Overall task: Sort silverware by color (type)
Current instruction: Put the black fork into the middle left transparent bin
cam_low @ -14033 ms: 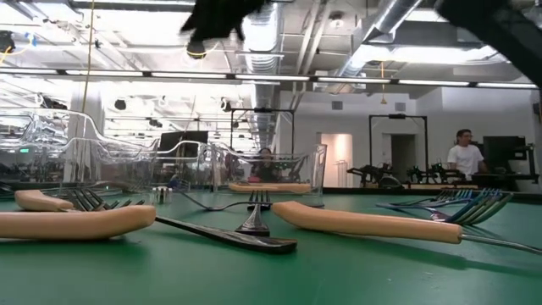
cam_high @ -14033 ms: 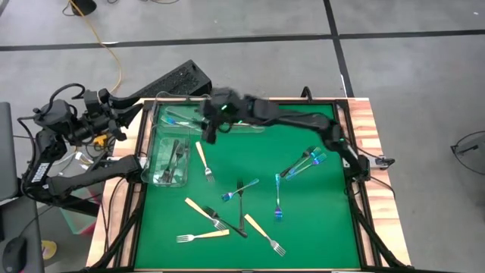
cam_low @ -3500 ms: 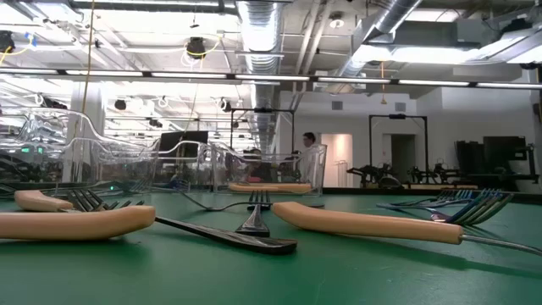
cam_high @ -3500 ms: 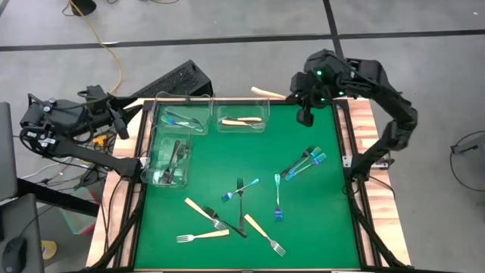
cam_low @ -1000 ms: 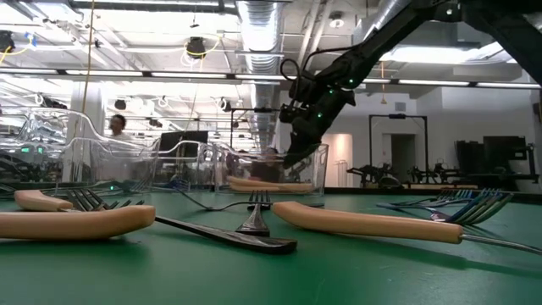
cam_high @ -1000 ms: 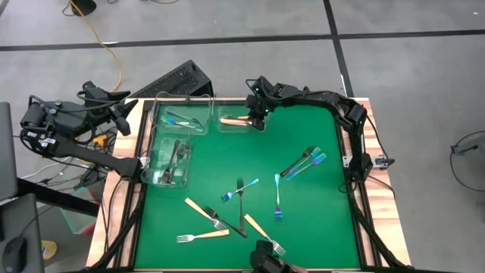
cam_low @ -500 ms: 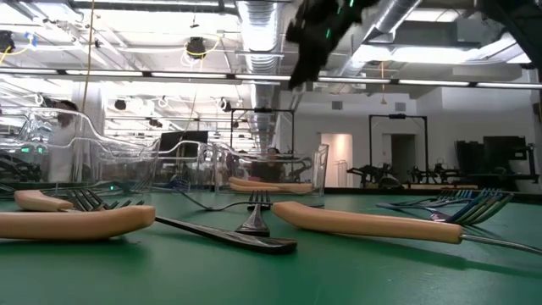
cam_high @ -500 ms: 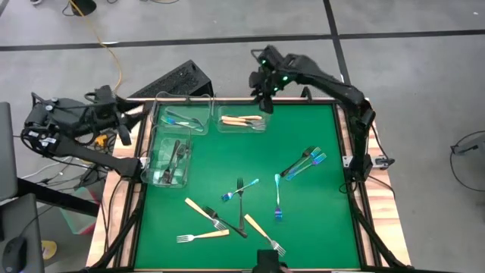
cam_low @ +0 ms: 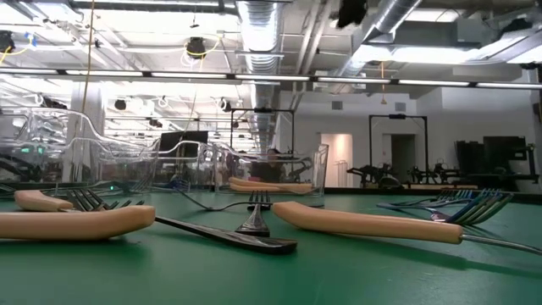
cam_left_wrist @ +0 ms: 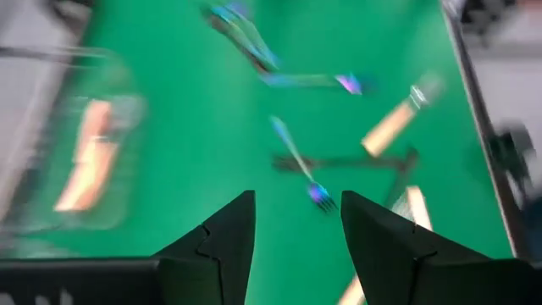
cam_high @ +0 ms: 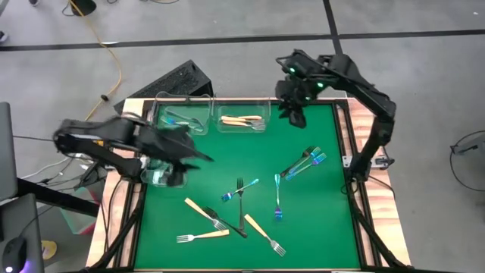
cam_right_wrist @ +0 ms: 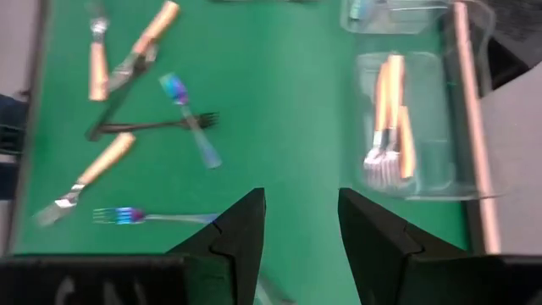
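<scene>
Right gripper hangs above the desk's far edge, just right of the bin w/ tan forks; fingers spread apart, nothing between them. Left gripper reaches over the near-left bin toward mid-desk, fingers open too, empty. Tan forks bin holds three or so tan-handled forks; to its left, a bin w/ a blue fork. Loose on the green mat, nearer than that bin: blue fork pair to the right, a single blue fork, another blue fork crossing a dark fork, and tan forks toward the near edge.
</scene>
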